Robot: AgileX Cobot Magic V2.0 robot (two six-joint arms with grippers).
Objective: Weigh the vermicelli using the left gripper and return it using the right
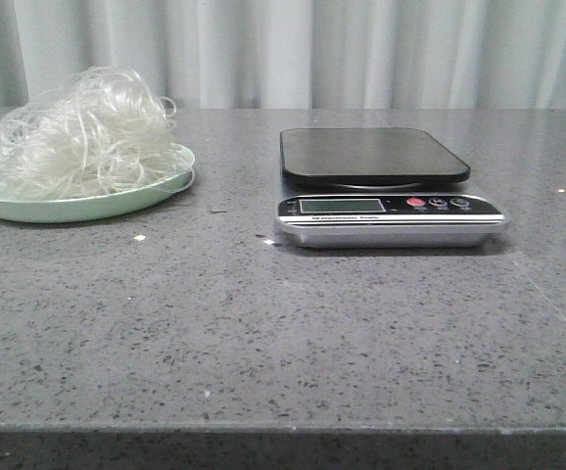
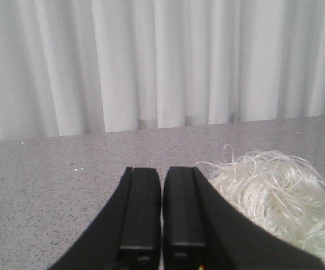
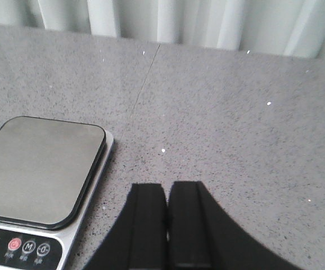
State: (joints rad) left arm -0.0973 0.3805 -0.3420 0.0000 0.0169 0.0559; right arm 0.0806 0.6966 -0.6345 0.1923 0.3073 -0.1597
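- The vermicelli [image 1: 85, 132] sits as a loose heap of translucent strands on the pale green plate [image 1: 28, 208], well to the left of the digital kitchen scale [image 1: 386, 191] on the grey speckled table [image 1: 283, 333].
- A few strands loop over the plate's rim on the side nearer the scale; none reach the scale.
- The scale's dark weighing platform [image 1: 373, 155] is bare, so by the look of it no weighing has happened yet.
- The display panel, with its red button [image 1: 416, 203] facing the front edge of the table, is too small to read.
- In the left wrist view the left gripper [image 2: 162, 225] has its two black fingers pressed together with only a thin slit between them, holding nothing; the vermicelli [image 2: 275, 197] lies just beside it, not touched.
- In the right wrist view the right gripper [image 3: 167, 225] is likewise pressed together and empty, over bare table just beside the scale [image 3: 41, 180], apart from it.
- Neither arm appears in the front view.
- Judged from this, the task is at its start: the left gripper has yet to spread, take the noodles and carry them to the platform.
- After that the right gripper must bring them back to the plate.
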